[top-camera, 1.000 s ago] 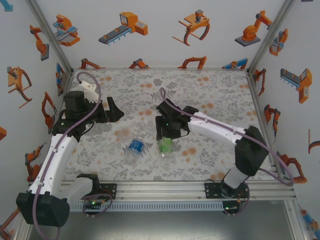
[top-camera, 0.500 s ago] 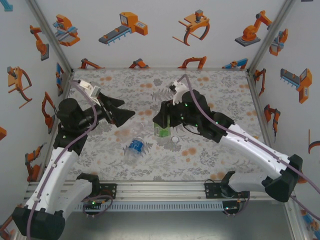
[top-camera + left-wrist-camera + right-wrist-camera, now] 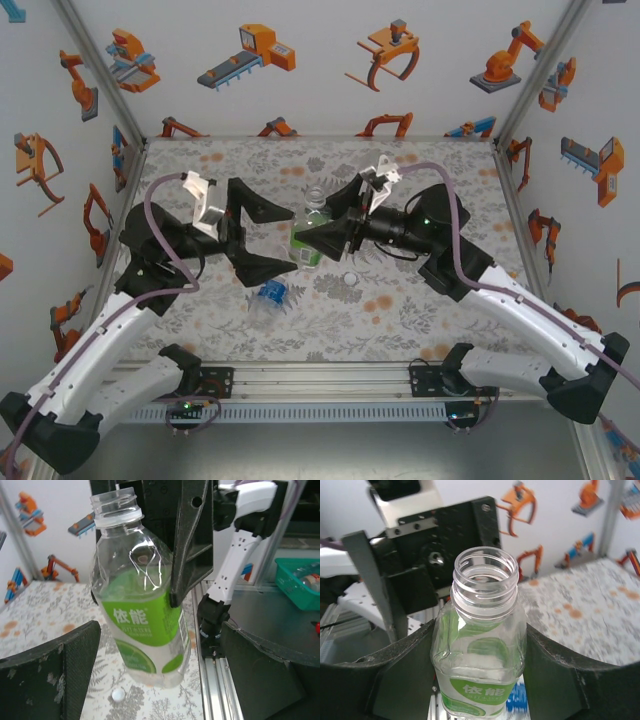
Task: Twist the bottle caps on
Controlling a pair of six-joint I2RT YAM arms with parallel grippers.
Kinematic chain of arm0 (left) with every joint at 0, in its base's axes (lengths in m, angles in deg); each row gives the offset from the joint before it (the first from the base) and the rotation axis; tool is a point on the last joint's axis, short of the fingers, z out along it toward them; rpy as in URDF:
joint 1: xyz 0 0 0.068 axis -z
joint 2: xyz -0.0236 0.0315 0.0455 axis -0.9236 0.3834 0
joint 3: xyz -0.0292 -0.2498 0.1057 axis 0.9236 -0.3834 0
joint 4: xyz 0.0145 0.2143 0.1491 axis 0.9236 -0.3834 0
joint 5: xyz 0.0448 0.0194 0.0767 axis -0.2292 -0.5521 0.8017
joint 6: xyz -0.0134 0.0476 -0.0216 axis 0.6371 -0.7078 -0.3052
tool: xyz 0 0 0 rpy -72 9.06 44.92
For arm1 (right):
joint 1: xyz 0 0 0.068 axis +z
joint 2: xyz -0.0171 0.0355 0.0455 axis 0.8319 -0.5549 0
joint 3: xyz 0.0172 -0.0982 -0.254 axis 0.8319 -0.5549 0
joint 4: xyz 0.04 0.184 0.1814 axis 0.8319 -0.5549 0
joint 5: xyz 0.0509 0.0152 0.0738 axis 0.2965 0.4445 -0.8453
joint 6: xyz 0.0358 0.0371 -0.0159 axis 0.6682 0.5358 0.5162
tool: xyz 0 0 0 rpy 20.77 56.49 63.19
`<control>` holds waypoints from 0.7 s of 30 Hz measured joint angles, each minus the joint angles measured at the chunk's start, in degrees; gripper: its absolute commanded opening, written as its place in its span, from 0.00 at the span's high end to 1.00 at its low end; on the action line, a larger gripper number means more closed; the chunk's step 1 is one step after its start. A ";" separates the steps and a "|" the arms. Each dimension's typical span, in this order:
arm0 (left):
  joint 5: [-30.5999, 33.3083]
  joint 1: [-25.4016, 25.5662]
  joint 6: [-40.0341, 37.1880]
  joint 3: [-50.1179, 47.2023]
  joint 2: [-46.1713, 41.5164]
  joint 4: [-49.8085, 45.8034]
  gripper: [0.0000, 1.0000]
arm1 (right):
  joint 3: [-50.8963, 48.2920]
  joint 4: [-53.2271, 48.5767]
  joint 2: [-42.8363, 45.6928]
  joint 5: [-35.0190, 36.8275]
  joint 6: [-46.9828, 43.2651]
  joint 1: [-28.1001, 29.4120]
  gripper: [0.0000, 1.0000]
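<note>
The green-label bottle (image 3: 142, 625) is being held upright over the middle of the table (image 3: 440, 175). Its long axis is running nearly vertical, and its threaded neck (image 3: 486, 597) is being presented open at the top, with no cap on it. It is being clamped around the body, at and above the label, by the right gripper (image 3: 318, 232), whose jaws are closed to a middling width against the bottle's sides. The base is being carried well above the table.

The left gripper (image 3: 287, 238) is being presented from the opposite side, jaws spread fully wide and nothing in them. The bottle is being framed in its mouth, just ahead of the fingertips.

A white cap (image 3: 350, 279) is lying on the table below the bottle's base, on the right arm's side. A blue-label bottle (image 3: 270, 292) is lying on its side just nearer the arm bases.

By this layout, the free left gripper is judged to be the one lined up to take the body, needing only a short level approach.
</note>
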 measured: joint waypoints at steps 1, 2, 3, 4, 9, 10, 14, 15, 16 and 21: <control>-0.22 0.81 -0.42 1.05 0.63 0.00 0.03 | -0.04 1.81 0.00 -1.81 -0.22 0.04 0.72; -0.31 1.53 -0.68 1.97 1.25 0.00 0.03 | -0.07 3.39 0.00 -3.19 -0.35 0.09 0.72; -0.42 2.32 -0.92 2.93 1.99 0.00 0.02 | -0.07 4.92 0.02 -4.50 -0.55 0.22 0.72; -0.46 3.19 -1.07 3.93 2.86 0.02 0.02 | -0.07 6.14 0.04 -5.46 -0.61 0.31 0.72; -1.01 6.32 -1.05 7.61 6.88 -0.07 0.00 | -0.13 11.23 0.31 -9.11 -1.25 0.63 0.72; -1.29 6.91 -1.03 8.31 7.74 -0.09 0.01 | -0.13 12.00 0.42 -9.60 -1.46 0.66 0.72; -2.29 8.46 -0.74 10.40 10.29 -0.20 0.05 | -0.15 14.01 0.72 -10.71 -2.86 0.74 0.72; -2.67 8.79 -0.66 11.02 10.95 -0.44 0.06 | -0.24 14.58 0.76 -10.78 -3.23 0.74 0.72; -2.93 9.01 -0.57 11.52 11.45 -0.48 0.07 | -0.31 14.99 0.85 -10.75 -3.58 0.74 0.72; -3.54 9.44 -0.37 12.41 12.68 -0.90 0.12 | -0.33 15.47 0.92 -10.62 -4.52 0.76 0.72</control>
